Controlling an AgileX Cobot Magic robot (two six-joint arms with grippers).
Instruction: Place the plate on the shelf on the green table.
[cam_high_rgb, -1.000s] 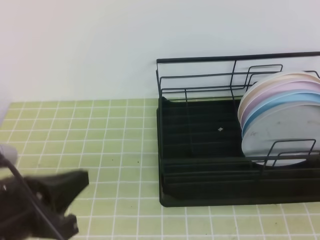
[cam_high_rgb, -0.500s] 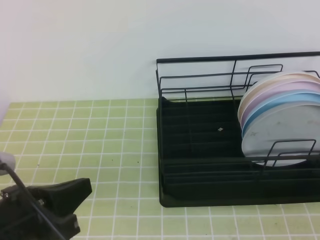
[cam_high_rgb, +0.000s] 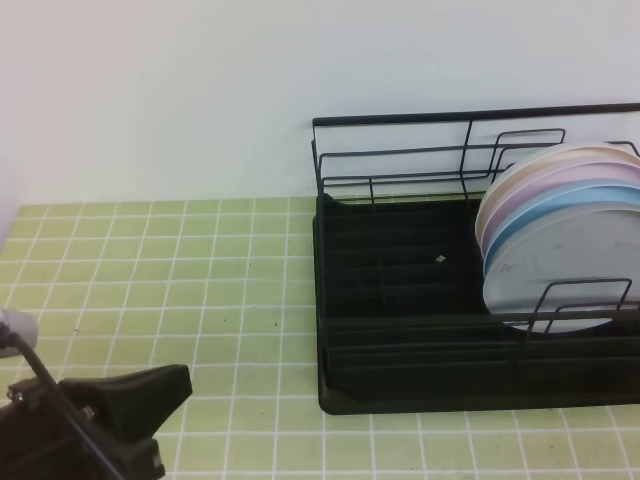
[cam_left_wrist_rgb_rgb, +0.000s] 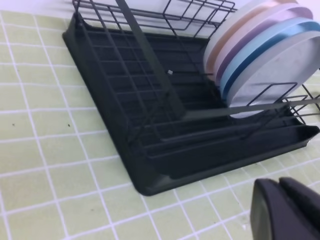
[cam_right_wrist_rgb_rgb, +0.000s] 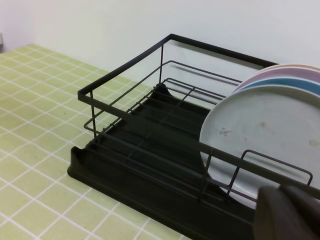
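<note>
The pale grey plate (cam_high_rgb: 560, 262) stands on edge in the shelf (cam_high_rgb: 400, 300), a black wire rack on the green table (cam_high_rgb: 200, 270). It is the frontmost of the stacked plates, held behind a wire divider. The left wrist view shows this plate (cam_left_wrist_rgb_rgb: 280, 70) in the shelf (cam_left_wrist_rgb_rgb: 150, 100), and the right wrist view shows the plate (cam_right_wrist_rgb_rgb: 260, 135) in the shelf (cam_right_wrist_rgb_rgb: 140, 150) too. My left gripper (cam_high_rgb: 183, 380) is shut and empty, low at the front left, well apart from the rack. Its tips (cam_left_wrist_rgb_rgb: 267, 184) are together. My right gripper (cam_right_wrist_rgb_rgb: 277, 192) is shut and empty, near the rack's front right.
Behind the grey plate lean a light blue plate (cam_high_rgb: 545, 205), a lavender plate (cam_high_rgb: 530, 185) and a cream plate (cam_high_rgb: 560, 155). The rack's left half (cam_high_rgb: 390, 270) holds nothing. A white wall rises behind the tiles.
My left gripper has drifted lower and slightly right in the exterior view. The plates and rack have not moved.
</note>
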